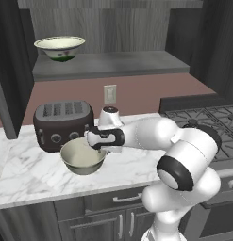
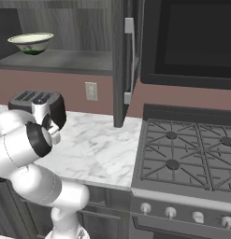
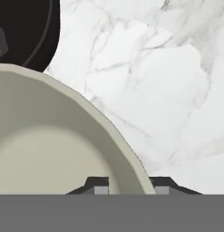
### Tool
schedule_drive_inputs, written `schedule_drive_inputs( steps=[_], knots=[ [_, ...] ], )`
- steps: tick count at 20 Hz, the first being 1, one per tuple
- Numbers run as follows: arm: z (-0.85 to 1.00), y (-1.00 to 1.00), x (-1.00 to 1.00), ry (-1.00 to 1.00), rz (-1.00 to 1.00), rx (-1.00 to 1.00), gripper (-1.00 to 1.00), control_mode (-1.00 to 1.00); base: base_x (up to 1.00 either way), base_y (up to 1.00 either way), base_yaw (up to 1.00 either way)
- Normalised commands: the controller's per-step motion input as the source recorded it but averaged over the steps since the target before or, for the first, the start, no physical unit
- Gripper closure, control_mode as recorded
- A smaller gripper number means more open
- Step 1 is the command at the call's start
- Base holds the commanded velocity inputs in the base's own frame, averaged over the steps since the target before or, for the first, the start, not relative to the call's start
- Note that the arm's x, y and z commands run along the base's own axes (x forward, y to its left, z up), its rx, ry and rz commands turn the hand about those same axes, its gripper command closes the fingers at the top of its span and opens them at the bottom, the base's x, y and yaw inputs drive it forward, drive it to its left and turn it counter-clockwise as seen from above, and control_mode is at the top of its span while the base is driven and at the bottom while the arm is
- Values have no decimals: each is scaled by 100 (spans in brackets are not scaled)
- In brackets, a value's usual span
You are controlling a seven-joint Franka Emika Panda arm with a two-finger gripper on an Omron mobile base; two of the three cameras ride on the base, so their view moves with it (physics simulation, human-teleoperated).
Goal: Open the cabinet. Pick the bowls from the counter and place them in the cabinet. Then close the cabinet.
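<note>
Reddish-brown wall (image 1: 146, 92), wall outlet (image 1: 110, 93), gas stove (image 2: 191, 154)

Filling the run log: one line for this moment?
cabinet open | small bowl inside | gripper straddling large bowl rim | counter

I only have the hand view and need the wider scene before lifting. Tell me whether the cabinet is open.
Observer: Open. The cabinet shows its shelf, and its door stands swung out beside the stove.
Operator: Report the other bowl.
Observer: The smaller bowl with the green mark sits on that shelf, at its left.
Operator: Give me the gripper's place.
Observer: The gripper is at the larger bowl's stove-side rim, in front of the toaster.
</note>
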Motion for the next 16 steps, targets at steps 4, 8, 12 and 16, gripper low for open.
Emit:
schedule_drive_inputs(
  steps=[4,8,12,16],
  knots=[
    [-11,10,-9,-3,0,-1,100,-100,0,0,0],
    [33,-20,-58,-11,-19,0,100,-100,0,0,0],
    [58,-35,-92,-10,-33,11,100,-100,0,0,0],
    [60,-45,-84,-2,-34,18,100,-100,0,0,0]
  ],
)
